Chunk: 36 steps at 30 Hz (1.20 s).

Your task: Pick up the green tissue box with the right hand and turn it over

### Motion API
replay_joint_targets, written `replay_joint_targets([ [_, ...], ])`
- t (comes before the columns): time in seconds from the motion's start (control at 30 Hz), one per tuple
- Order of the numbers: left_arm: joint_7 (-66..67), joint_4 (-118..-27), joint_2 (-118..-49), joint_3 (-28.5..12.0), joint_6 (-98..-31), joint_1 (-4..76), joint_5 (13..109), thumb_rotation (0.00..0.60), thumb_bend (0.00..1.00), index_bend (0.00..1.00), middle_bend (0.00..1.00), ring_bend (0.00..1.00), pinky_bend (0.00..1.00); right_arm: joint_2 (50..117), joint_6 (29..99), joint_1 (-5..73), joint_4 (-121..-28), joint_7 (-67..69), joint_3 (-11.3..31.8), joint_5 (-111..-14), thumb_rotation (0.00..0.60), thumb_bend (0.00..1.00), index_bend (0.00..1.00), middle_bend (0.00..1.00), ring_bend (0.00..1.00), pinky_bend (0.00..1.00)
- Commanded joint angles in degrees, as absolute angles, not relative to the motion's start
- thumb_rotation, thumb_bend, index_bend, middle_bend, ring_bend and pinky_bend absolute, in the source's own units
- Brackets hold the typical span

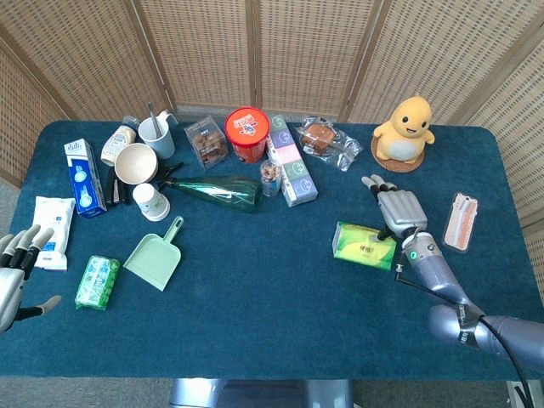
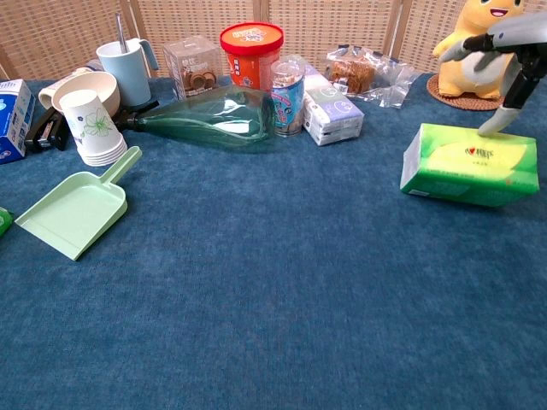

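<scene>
The green tissue box point(image 1: 364, 245) point(image 2: 470, 164) lies on the blue table right of centre, its printed face up and slightly tilted. My right hand point(image 1: 398, 211) point(image 2: 499, 44) hovers over the box's far right edge. Its fingers stretch out away from the box toward the yellow duck, and only the thumb tip point(image 2: 496, 124) touches the box's top. Nothing is clasped in it. My left hand point(image 1: 14, 274) hangs off the table's near left corner with its fingers apart and nothing in it; the chest view does not show it.
A yellow duck toy point(image 1: 405, 129) on a coaster stands just beyond the right hand, and a pink packet point(image 1: 460, 222) lies to its right. Along the back are a snack bag point(image 1: 327, 143), red tub point(image 1: 246, 133), green bottle point(image 1: 217, 190) and cups, with a dustpan point(image 1: 155, 257) in front of the cups.
</scene>
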State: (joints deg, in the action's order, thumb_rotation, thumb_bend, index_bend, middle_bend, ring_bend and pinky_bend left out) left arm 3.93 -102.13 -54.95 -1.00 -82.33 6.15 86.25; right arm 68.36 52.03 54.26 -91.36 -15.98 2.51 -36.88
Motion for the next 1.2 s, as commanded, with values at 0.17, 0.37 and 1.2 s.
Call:
replay_joint_targets([
  [0.17,3.8,-102.1,-55.0,-0.9,-82.5,6.1,86.5,0.6,0.06,0.0,0.0,0.0,0.0,74.1,56.1,51.1,-84.0,-13.7,4.2,-44.4,0.6,0.0,0.01,0.0,0.0,0.2],
  [0.37,3.4,-101.9,-54.8,-1.1,-82.7,6.0,86.3,0.6,0.06,0.0,0.0,0.0,0.0,74.5,59.9,48.5,-85.2,-9.8,6.4,-51.2,0.6,0.0,0.0,0.0,0.0,0.19],
  [1.2,4.1,-102.1,-55.0,-1.0,-82.1,6.2,85.9,0.6,0.05,0.0,0.0,0.0,0.0,74.2,54.8,42.3,-89.2,-8.3,5.0,-56.8,0.6,0.0,0.01,0.0,0.0,0.16],
])
